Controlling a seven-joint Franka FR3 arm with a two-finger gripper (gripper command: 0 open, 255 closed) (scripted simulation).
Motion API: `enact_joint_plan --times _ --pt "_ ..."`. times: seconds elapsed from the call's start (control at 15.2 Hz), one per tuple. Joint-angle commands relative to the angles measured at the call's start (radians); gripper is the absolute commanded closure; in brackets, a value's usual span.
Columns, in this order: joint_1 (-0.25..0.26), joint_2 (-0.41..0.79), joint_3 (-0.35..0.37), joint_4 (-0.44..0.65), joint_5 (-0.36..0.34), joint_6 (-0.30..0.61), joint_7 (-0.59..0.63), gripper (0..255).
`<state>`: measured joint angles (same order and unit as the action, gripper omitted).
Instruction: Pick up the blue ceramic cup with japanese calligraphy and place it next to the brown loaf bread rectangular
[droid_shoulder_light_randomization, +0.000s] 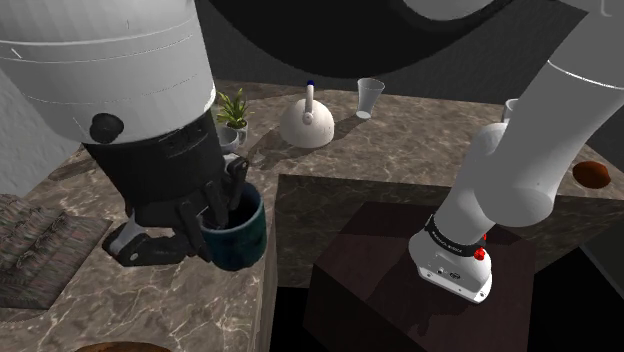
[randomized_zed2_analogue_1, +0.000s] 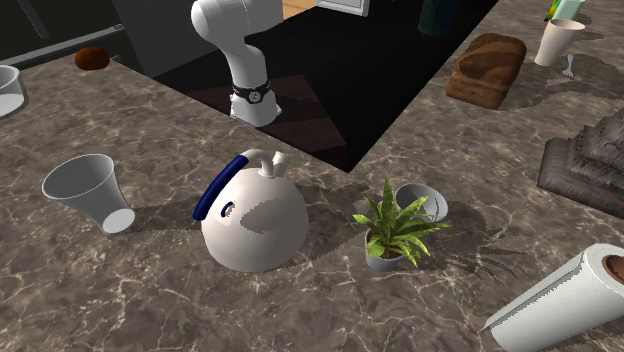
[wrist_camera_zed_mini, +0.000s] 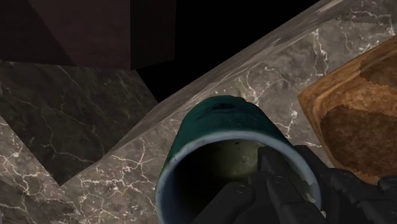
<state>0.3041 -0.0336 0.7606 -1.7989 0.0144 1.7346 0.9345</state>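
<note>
A dark teal-blue cup (droid_shoulder_light_randomization: 240, 237) hangs just above the marble counter (droid_shoulder_light_randomization: 150, 290) near its edge, a little tilted. My gripper (droid_shoulder_light_randomization: 226, 205) is shut on its rim: one finger reaches inside the cup, the other presses the outside wall. Looking along the hand, the cup's open mouth (wrist_camera_zed_mini: 219, 153) faces me, with a black finger (wrist_camera_zed_mini: 283, 167) inside it against the wall. The brown rectangular loaf (wrist_camera_zed_mini: 356, 111) lies on the counter close beside the cup. In the second exterior view the loaf (randomized_zed2_analogue_1: 487, 68) sits near the counter's edge.
A white domed kettle (randomized_zed2_analogue_1: 255, 220), an upright clear cup, a potted plant (randomized_zed2_analogue_1: 395, 232), folded grey cloths (randomized_zed2_analogue_1: 590, 155), a paper towel roll (randomized_zed2_analogue_1: 560, 300) and a white cup (randomized_zed2_analogue_1: 558, 40) stand around. A black gap (droid_shoulder_light_randomization: 290, 320) separates counter and stand (droid_shoulder_light_randomization: 400, 270).
</note>
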Motion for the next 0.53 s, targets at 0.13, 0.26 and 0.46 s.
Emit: enact_joint_plan --times 0.13,0.26,0.46 --pt "0.007 0.02 0.009 -0.031 -0.013 0.046 0.022 255" --pt "0.008 0.022 0.01 -0.055 -0.015 0.073 0.023 255" --pt "0.009 0.028 0.011 -0.091 -0.019 0.112 0.027 255"
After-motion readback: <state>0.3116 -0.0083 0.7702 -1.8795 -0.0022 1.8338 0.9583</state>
